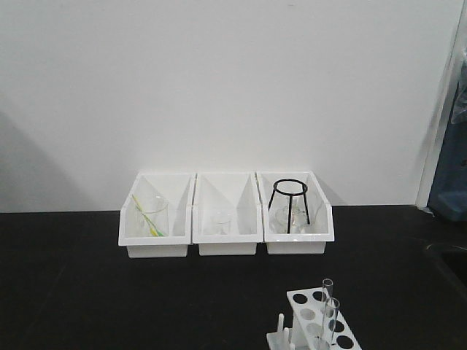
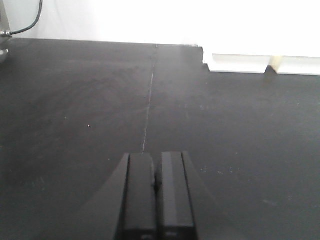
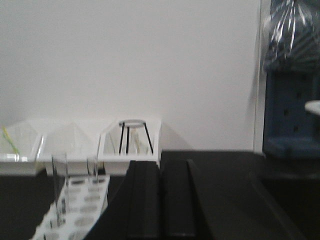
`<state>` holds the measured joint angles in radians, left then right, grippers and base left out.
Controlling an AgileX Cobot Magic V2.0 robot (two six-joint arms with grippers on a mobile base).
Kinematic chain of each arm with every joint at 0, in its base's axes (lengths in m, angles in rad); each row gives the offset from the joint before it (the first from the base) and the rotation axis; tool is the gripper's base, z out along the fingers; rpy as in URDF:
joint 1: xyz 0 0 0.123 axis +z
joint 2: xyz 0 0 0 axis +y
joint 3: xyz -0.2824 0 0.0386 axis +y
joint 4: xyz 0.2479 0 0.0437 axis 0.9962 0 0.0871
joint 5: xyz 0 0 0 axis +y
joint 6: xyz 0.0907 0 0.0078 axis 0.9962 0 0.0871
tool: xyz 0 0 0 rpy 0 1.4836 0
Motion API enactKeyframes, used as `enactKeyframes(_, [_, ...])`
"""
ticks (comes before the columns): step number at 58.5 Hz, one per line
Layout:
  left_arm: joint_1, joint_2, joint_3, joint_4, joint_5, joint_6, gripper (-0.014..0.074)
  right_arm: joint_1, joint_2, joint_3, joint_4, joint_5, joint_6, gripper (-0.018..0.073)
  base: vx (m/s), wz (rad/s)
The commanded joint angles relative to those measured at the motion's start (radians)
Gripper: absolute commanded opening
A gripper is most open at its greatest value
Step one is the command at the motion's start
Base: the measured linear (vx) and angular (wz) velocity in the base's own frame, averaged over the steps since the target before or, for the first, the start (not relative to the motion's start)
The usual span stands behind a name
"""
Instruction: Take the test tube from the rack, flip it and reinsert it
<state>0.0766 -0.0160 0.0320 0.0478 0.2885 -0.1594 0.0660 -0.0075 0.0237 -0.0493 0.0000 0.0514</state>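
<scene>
Two test tubes [image 1: 327,302] upright in rack [image 1: 314,321]

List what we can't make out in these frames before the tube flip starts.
- Rack: near end cut off by the bottom edge, front view.
- Test tube bottoms: blurred in right wrist view, so seating depth is unclear.
- Middle bin contents: too small, front view.
- Right hand and left hand: finger bases cut off by the bottom edge.

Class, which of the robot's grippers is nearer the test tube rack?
Right. The right gripper sits just beside the rack, shut. The left gripper, also shut, faces bare black table, with no rack in its view.
</scene>
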Motion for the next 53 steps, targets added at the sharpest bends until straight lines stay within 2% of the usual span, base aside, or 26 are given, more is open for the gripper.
enactKeyframes(1, [-0.007,-0.011,0.0,-0.004,-0.086,0.0,-0.0006,-0.005,-0.015,0.009,-0.016,0.025,0.001,-0.0012,0.0,0.0])
enactKeyframes(6, [-0.007,-0.011,0.0,-0.004,-0.086,0.0,-0.0006,-0.005,-0.015,0.008,-0.016,0.06,-0.005,-0.0012,0.0,0.01])
enactKeyframes(53, [-0.007,-0.011,0.0,-0.004,-0.086,0.0,-0.0006,-0.007,-0.013,0.008,-0.012,0.06,-0.006,-0.0012,0.0,0.0])
